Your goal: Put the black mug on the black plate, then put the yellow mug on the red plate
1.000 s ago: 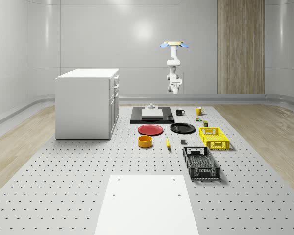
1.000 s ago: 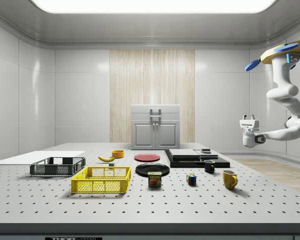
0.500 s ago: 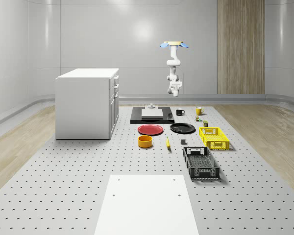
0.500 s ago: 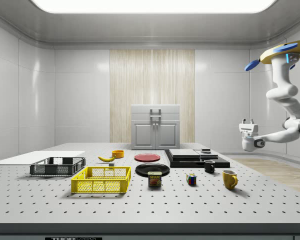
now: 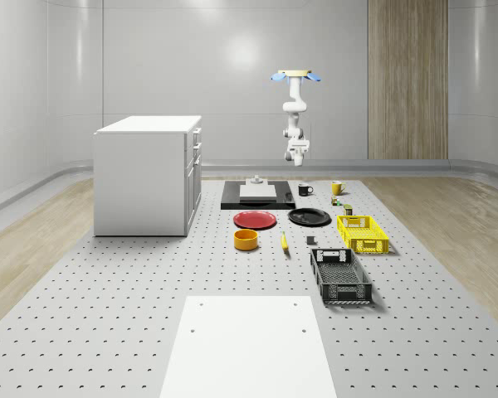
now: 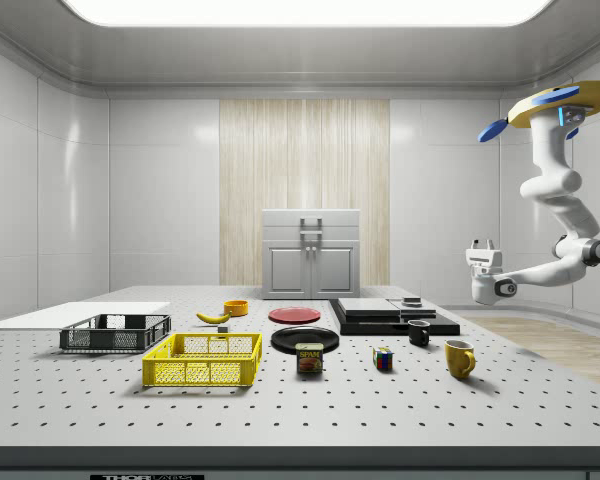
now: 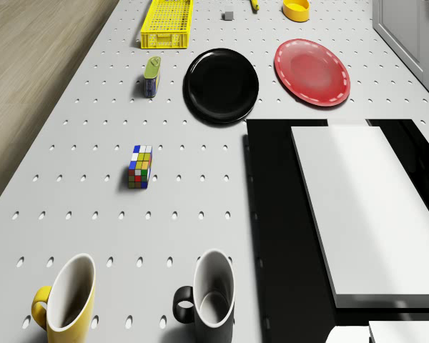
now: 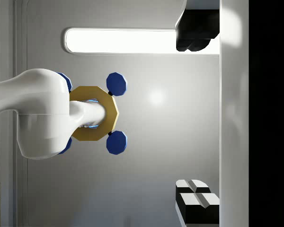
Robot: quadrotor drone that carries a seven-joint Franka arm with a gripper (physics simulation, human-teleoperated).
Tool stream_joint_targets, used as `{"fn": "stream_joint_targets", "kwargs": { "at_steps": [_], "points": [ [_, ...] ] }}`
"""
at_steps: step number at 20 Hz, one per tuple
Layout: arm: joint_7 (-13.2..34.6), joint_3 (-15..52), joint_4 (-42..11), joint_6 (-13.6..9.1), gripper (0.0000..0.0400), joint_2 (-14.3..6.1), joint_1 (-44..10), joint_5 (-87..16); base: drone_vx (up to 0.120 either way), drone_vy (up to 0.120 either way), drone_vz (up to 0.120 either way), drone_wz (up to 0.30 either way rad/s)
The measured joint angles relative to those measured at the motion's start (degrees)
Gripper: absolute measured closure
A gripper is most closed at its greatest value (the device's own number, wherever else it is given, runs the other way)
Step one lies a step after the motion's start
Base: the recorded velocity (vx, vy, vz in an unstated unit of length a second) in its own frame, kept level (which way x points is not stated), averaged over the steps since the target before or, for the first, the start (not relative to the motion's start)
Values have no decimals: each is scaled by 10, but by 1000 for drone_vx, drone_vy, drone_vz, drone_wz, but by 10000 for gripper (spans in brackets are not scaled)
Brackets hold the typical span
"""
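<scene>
The black mug (image 5: pixel 305 190) (image 7: pixel 213 296) and the yellow mug (image 5: pixel 337 187) (image 7: pixel 66 300) stand upright on the pegboard table near its far end, the yellow one toward the whole-scene view's right. Nearer lie the black plate (image 5: pixel 309 217) (image 7: pixel 221 85) and the red plate (image 5: pixel 256 220) (image 7: pixel 312 71), both bare. The drone (image 5: pixel 295 75) (image 6: pixel 550 103) hovers high beyond the table's far end. Its arm hangs down and bends, and the gripper (image 6: pixel 480 244) (image 8: pixel 194 116) points upward, open and holding nothing, well above and beyond the black mug (image 6: pixel 419 332).
A black slab (image 5: pixel 257 201) with a white block lies beside the black mug. A Rubik's cube (image 7: pixel 139 166) and a can (image 7: pixel 151 76) sit between mugs and plates. A yellow crate (image 5: pixel 362 233), black crate (image 5: pixel 340 275), orange bowl (image 5: pixel 246 240), banana (image 5: pixel 284 241) and white cabinet (image 5: pixel 145 174) stand nearer.
The hand has kept pointing at the ceiling. Drone and arm have shifted slightly toward the side view's left. Mugs and plates are unmoved.
</scene>
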Motion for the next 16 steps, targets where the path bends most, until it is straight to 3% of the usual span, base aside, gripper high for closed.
{"fn": "stream_joint_targets", "kwargs": {
  "at_steps": [4,10,16],
  "points": [
    [0,0,-1,1,0,-1,0,0,120,0,0,0],
    [0,1,-2,4,0,-3,-1,-1,120,-107,0,0],
    [0,2,-4,6,0,-4,-1,-2,120,0,0,0]
  ]
}}
